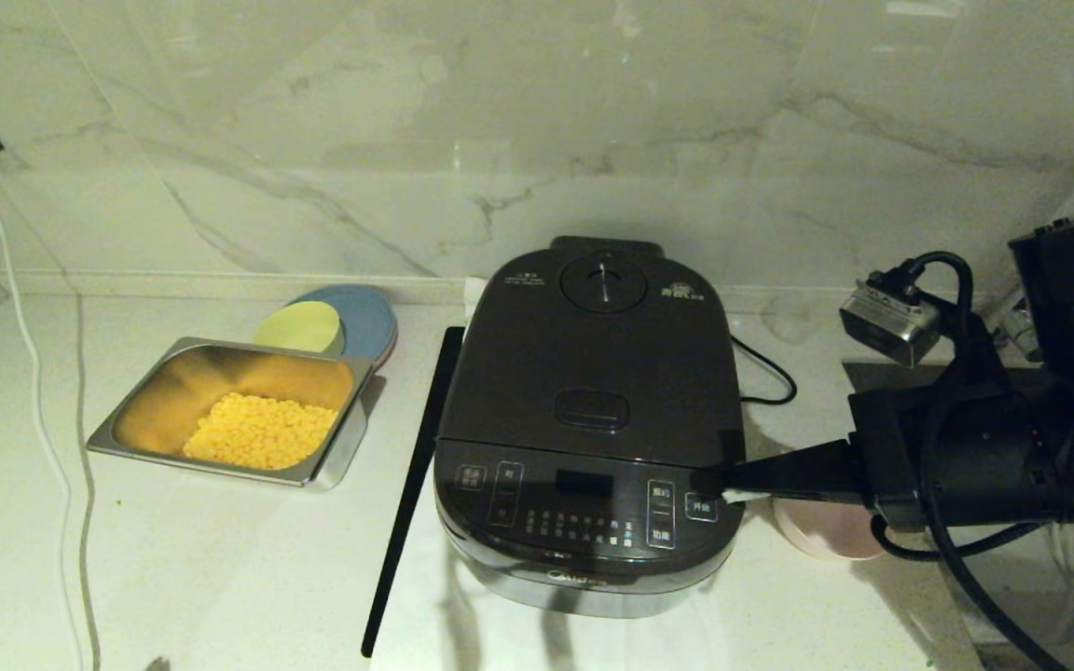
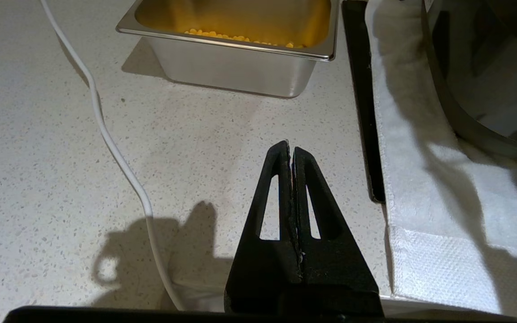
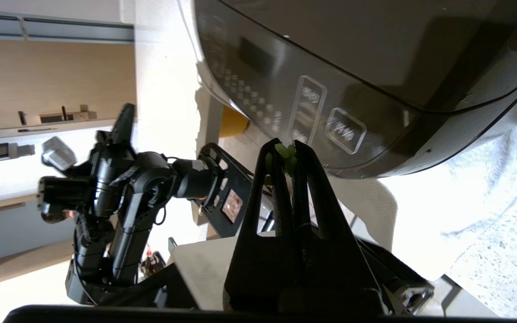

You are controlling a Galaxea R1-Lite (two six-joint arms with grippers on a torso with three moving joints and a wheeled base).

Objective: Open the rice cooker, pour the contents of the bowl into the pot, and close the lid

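The black rice cooker (image 1: 593, 419) stands mid-counter with its lid (image 1: 593, 354) down, so the pot is hidden. My right gripper (image 1: 722, 486) reaches in from the right and is shut, its tips at the cooker's front right corner beside the touch panel (image 3: 321, 121). A few bright green bits (image 3: 281, 151) cling between its fingertips. The pale pink bowl (image 1: 821, 536) sits on the counter right of the cooker, mostly covered by my right arm, its inside hidden. My left gripper (image 2: 291, 150) hangs shut and empty over bare counter left of the cooker.
A steel tray (image 1: 155, 373) with yellow corn kernels sits to the left, with a small yellow bowl (image 1: 299, 326) and a blue plate (image 1: 369, 317) behind it. A black strip (image 1: 411, 485) edges the white towel (image 2: 420, 202) under the cooker. A white cable (image 1: 43, 419) trails down the left.
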